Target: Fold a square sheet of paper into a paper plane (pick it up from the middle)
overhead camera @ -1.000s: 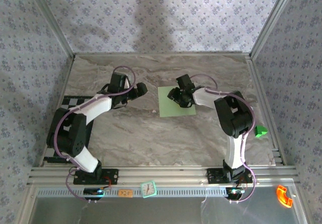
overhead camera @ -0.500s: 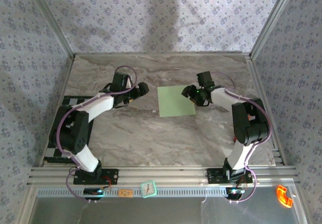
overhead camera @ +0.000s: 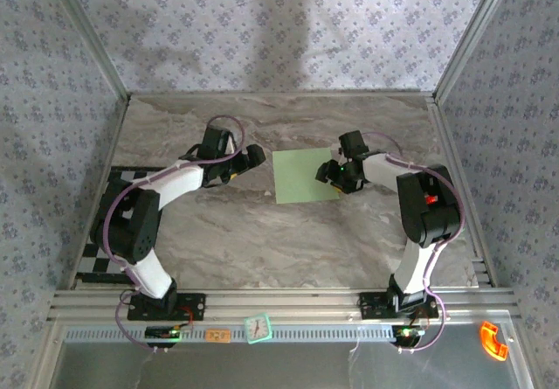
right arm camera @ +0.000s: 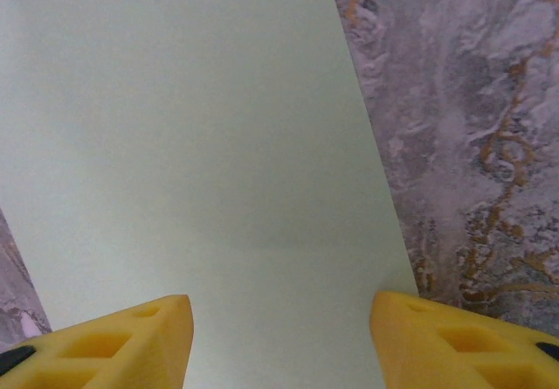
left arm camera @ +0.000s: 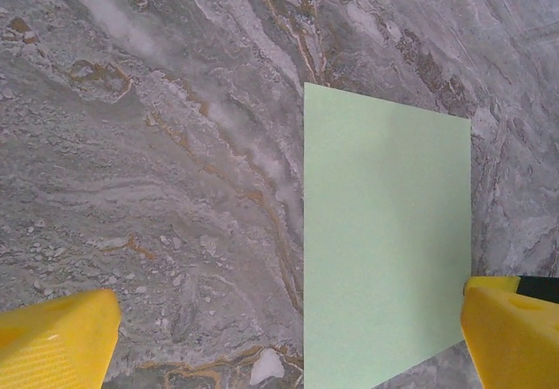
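**A:** Trying to spot the square sheet of paper (overhead camera: 303,177) on the top cam. Flat on the marble table (overhead camera: 262,240), right?

**B:** Yep, lying flat around mid-table, between the two arms. Pale green, no creases to be seen.

**A:** And the right gripper (overhead camera: 328,176)?

**B:** Parked over the sheet's right edge, aimed left. On the wrist cam, yellow fingers (right arm camera: 105,341) part open with nothing pinched. Paper across the whole gap between them, marble past the right-hand finger. Can't tell whether touching the paper or just above it.

**A:** Left gripper (overhead camera: 253,155)?

**B:** Near the sheet's left edge, a little apart from it, aimed right. Spread wide, holding nothing. On its wrist cam, mostly bare marble between the fingers, with the paper off toward the right-hand one.
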Motion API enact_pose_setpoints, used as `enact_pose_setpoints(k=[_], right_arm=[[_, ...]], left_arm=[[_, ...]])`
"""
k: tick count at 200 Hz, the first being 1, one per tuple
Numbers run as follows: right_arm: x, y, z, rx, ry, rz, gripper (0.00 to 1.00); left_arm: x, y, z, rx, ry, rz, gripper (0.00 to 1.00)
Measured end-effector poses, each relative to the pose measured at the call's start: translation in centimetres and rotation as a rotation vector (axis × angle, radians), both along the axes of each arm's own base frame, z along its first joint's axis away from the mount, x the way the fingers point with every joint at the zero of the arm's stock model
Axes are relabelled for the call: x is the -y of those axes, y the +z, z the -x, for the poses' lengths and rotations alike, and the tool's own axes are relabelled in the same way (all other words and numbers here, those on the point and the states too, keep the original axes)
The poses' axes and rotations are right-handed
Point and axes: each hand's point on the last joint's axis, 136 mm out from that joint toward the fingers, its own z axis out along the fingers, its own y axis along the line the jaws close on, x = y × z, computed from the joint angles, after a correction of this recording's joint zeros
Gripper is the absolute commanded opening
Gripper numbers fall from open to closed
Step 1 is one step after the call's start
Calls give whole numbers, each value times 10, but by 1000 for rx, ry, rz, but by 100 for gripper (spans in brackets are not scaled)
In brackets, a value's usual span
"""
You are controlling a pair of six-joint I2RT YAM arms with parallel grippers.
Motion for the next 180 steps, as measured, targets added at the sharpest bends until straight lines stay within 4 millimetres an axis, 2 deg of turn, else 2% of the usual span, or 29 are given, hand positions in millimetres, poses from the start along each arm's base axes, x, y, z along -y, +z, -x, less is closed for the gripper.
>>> enact_pose_setpoints(k=[71, 116, 150, 180], right_arm=[[-15, -2, -3, 26, -41, 32, 58], [-46, -2, 7, 35, -176, -7, 56], [-69, 2, 14, 26, -224, -64, 58], [-61, 10, 17, 35, -236, -94, 64]], left_arm=[[6, -8, 4, -21, -13, -1, 100], [8, -11, 4, -33, -15, 3, 100], [12, -13, 2, -43, -17, 3, 100], [21, -10, -2, -53, -33, -5, 100]])
